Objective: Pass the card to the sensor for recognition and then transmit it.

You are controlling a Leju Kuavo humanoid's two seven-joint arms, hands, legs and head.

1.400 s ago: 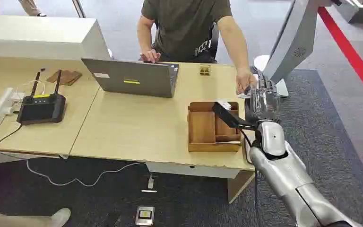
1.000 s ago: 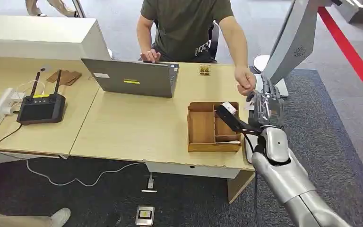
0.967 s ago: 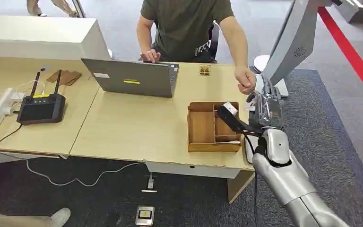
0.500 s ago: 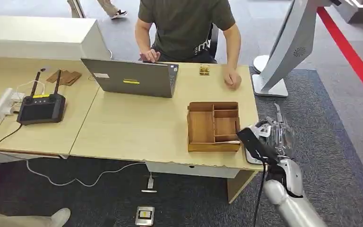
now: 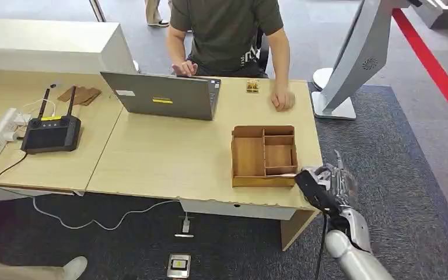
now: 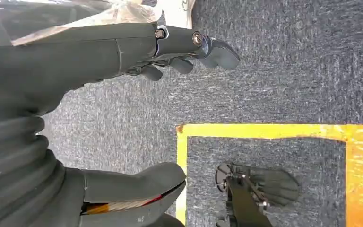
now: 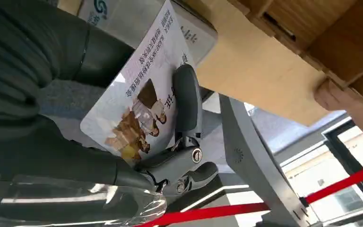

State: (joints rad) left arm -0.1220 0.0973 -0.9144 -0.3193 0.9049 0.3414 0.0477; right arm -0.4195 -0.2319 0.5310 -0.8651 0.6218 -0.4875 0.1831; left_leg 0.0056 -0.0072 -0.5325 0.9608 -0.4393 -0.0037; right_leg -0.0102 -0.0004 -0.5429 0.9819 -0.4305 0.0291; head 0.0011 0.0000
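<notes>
I'm holding the card (image 7: 144, 101) in the right robot hand (image 5: 332, 184), pinched flat under the thumb (image 7: 185, 97), at the counter's (image 5: 169, 157) 4 o'clock corner. White sensor box (image 7: 189, 26) is lying just past the card's far edge. Left robot hand (image 6: 75, 94) is hanging slack, holding nothing.

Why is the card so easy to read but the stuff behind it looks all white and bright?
In the right wrist view, the card sits close to the camera in the right hand, so its print is sharp; daylight behind washes the background pale. In the head view, that right hand looks slightly smeared, perhaps by motion.
</notes>
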